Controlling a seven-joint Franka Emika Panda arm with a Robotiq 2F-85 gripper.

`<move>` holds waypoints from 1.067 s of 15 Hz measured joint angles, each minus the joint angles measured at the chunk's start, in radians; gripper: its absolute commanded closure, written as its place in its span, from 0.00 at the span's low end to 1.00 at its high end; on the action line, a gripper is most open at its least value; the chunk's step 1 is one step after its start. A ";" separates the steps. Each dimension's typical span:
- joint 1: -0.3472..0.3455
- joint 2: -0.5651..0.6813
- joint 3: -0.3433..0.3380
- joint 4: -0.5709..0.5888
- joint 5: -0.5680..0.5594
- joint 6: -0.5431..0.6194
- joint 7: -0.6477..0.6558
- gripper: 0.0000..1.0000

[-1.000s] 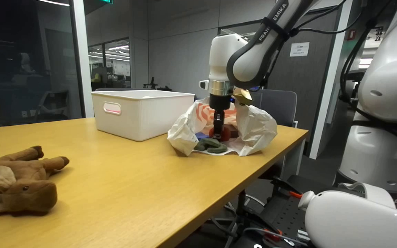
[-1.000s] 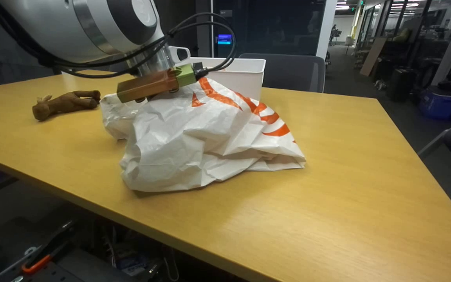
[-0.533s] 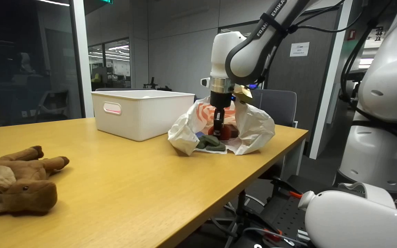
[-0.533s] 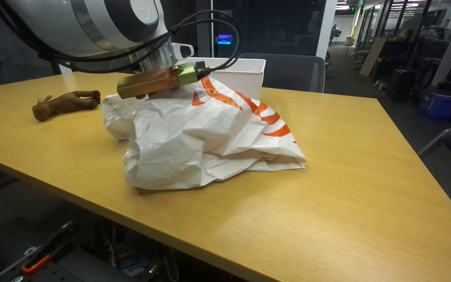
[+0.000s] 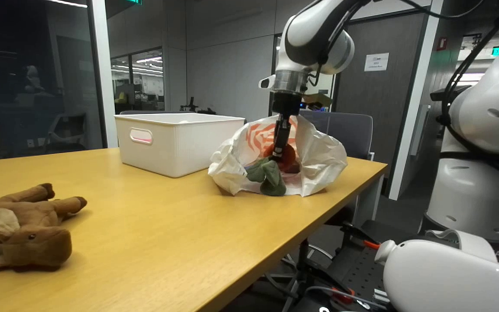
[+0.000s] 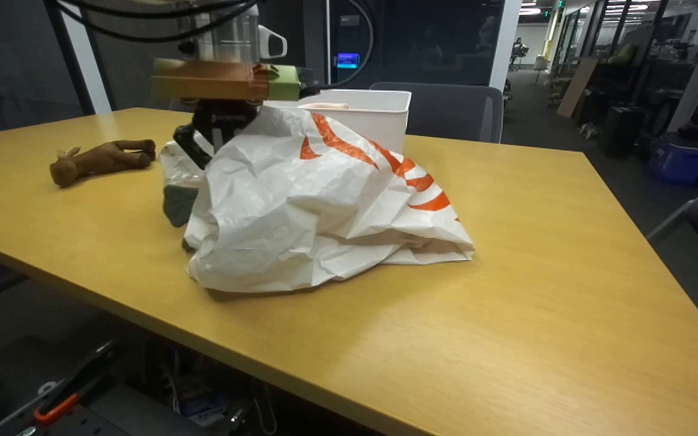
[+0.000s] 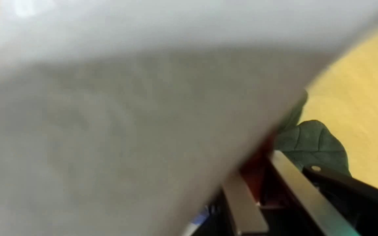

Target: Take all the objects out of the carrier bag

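Where the carrier bag gapes: in an exterior view its mouth faces the camera, and a broad stretch of table runs out from the front lip.
Table edge: close by the bag's right flank; little room for me there.
Bin side: the white bin stands just behind the left flank; touching or not, I cannot tell.
Toy side: the brown plush toy lies well apart, far left.
Claw: I have it pointing down into the mouth, closed beside the dark green lump.
Lobes: one points left, a longer one hangs to the front lip, so the lump's long axis stands steep.
Red round thing: just behind the tips; whether I am pinching it, I cannot tell.
Bag back: in an exterior view the orange print faces the camera; the bag's long axis runs across, mouth left, low corner right, with table continuing past that corner.
Hidden tips: plastic covers them there; green shows below the claw.
Bag film: in the wrist view blurred white plastic fills most of my sight, table to the right.
Fingers: red shows between them; a green leaf-shaped end points past them toward the table.
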 measured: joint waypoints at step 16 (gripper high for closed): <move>0.219 -0.153 0.282 0.097 0.165 -0.188 -0.207 0.94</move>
